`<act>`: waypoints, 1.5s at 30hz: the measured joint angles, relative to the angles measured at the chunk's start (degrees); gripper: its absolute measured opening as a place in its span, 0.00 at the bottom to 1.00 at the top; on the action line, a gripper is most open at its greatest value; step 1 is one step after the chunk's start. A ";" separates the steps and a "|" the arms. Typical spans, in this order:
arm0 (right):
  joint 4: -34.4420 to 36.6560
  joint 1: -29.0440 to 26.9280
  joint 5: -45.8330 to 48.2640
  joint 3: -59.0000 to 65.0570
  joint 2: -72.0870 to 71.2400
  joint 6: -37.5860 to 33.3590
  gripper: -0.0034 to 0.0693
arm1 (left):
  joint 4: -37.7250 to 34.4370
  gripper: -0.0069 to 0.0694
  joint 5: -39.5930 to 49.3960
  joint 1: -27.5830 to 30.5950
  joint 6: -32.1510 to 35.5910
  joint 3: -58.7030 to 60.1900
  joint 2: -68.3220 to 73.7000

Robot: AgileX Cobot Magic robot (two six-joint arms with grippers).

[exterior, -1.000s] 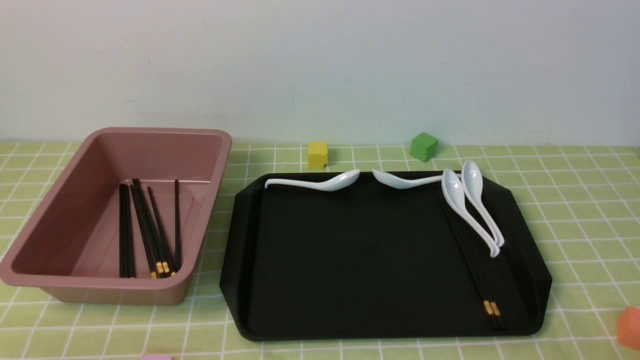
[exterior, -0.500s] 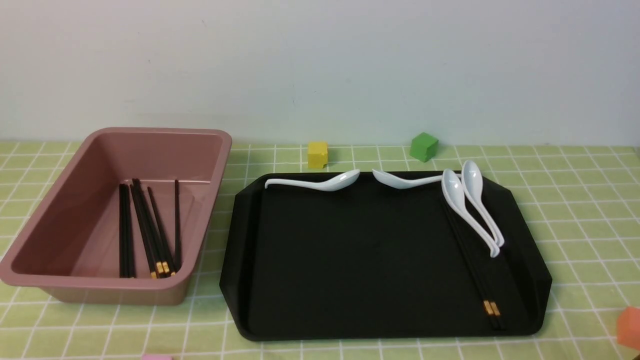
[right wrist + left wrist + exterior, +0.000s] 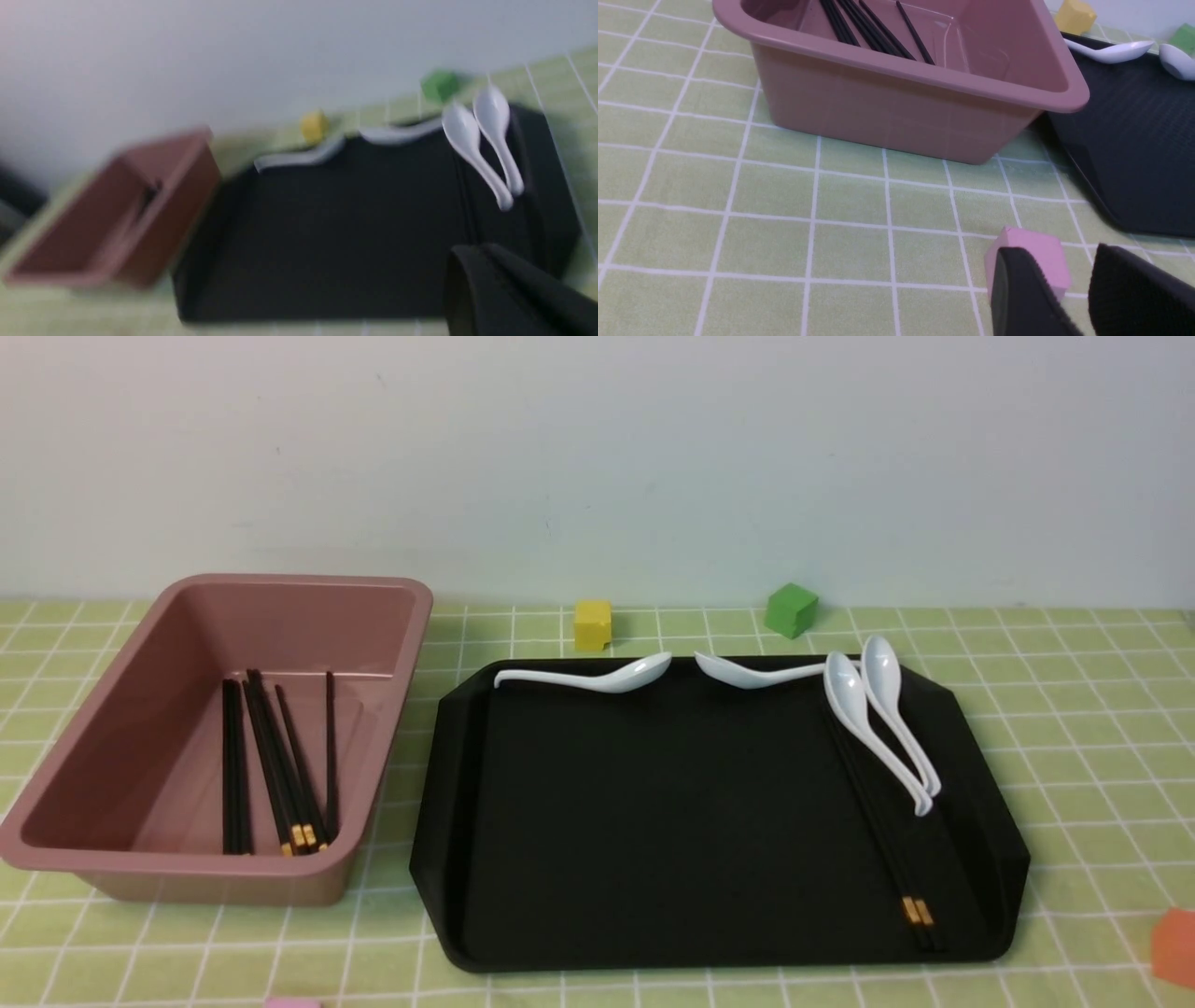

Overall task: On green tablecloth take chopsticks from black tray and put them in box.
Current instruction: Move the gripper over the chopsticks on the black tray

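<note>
The job looks to be between transfers: several chopsticks lie in the dusty-pink bin [image 3: 215, 864] at the left, while one gold-banded pair of chopsticks [image 3: 882, 831] remains on the right side of the black tray [image 3: 709, 812], running from the far rim toward the near one. Next, the right arm would likely need to open, come in over the near, banded end and grip both sticks there, clear of the white soup spoons [image 3: 873, 733] beside their far half; lifting by the far end could drag the spoons along.

Neither arm shows in the front view. The right pincer [image 3: 467, 249] is clenched with nothing in it, facing the tray from the near side. The left pincer [image 3: 1055, 249] waits near the pink cube [image 3: 1029, 261], on the near side of the bin, its fingers apart and holding nothing.
</note>
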 joint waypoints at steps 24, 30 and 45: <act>-16.40 10.47 19.38 -42.00 79.91 7.45 0.42 | 0.00 0.40 0.00 0.00 0.00 0.00 0.00; -20.32 10.47 20.96 -47.91 87.86 9.91 0.60 | 0.00 0.40 0.00 0.00 0.00 0.00 0.00; -22.79 10.47 27.63 -52.94 85.86 11.16 0.63 | 0.00 0.40 0.00 0.00 0.00 0.00 0.00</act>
